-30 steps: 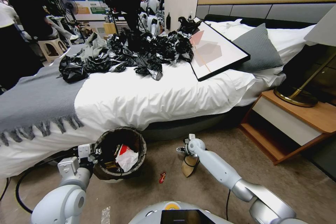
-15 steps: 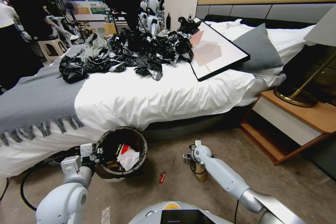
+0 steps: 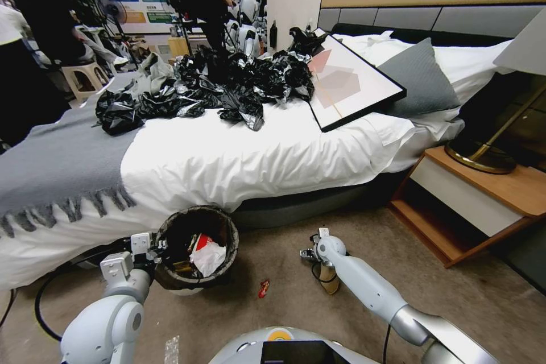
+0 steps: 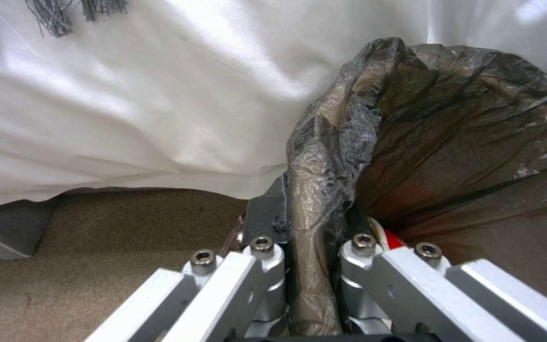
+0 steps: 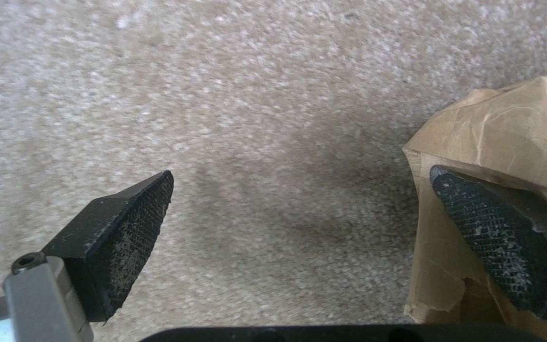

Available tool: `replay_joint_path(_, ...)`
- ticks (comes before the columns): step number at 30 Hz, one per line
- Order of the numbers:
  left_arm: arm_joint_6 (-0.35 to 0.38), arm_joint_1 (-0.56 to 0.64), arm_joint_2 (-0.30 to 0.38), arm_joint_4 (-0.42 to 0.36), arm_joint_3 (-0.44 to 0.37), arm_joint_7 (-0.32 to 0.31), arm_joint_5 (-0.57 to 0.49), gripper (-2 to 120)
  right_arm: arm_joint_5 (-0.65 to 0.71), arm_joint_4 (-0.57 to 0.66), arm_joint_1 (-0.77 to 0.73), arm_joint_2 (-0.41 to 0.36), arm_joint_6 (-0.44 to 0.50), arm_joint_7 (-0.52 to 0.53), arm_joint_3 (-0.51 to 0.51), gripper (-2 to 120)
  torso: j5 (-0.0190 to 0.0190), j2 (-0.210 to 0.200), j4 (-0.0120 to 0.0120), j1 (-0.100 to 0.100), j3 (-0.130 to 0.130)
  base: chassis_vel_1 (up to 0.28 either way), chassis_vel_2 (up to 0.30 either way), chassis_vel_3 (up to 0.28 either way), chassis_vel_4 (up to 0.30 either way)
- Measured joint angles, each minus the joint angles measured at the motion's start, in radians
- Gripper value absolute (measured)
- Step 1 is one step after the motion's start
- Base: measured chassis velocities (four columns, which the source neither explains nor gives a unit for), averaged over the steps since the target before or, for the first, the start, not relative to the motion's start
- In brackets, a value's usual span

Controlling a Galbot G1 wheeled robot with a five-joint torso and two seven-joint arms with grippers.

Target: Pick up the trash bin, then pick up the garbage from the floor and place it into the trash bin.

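Observation:
The trash bin (image 3: 196, 277), white with a dark bag over its rim, stands on the carpet by the bed. My left gripper (image 3: 151, 247) is shut on its left rim; the left wrist view shows the gripper (image 4: 315, 266) clamping the folded bag edge (image 4: 324, 156). White tissue (image 3: 207, 257) and a red-and-white wrapper (image 3: 199, 240) lie inside. My right gripper (image 3: 317, 257) hangs open low over the carpet. A brown cardboard piece (image 3: 330, 283) stands by it, and the wrist view shows the cardboard (image 5: 508, 133) behind one finger (image 5: 501, 232), with bare carpet between the jaws. A small red wrapper (image 3: 263, 288) lies between bin and cardboard.
The bed (image 3: 239, 165) with its hanging white sheet runs right behind the bin. A wooden nightstand (image 3: 483, 199) stands at the right. A black cable (image 3: 35, 307) loops on the floor at the left. Shiny black plastic sheeting (image 3: 227, 85) is heaped on the bed.
My right gripper has shifted a little to the right. The cardboard under it has turned from showing its broad face to a narrow edge. The left arm and the bin have barely moved.

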Motion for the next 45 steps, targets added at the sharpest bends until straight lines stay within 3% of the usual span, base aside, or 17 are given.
replay_joint_path(22, 0.000, -0.013, 0.003, 0.009, -0.002, 0.001, -0.001, 4, 0.141, 0.164, -0.019, -0.094, 0.000, 0.086, -0.015, 100, 0.0000, 0.000, 0.0000, 0.000, 0.000, 0.000, 0.000, 0.000, 0.000)
replay_joint_path(45, 0.000, -0.022, 0.000, 0.024, 0.006, 0.001, 0.008, 4, 0.153, 0.218, -0.073, -0.165, 0.000, 0.087, 0.046, 100, 0.0000, 0.000, 0.0000, 0.000, 0.000, 0.000, 0.000, 0.000, 0.000)
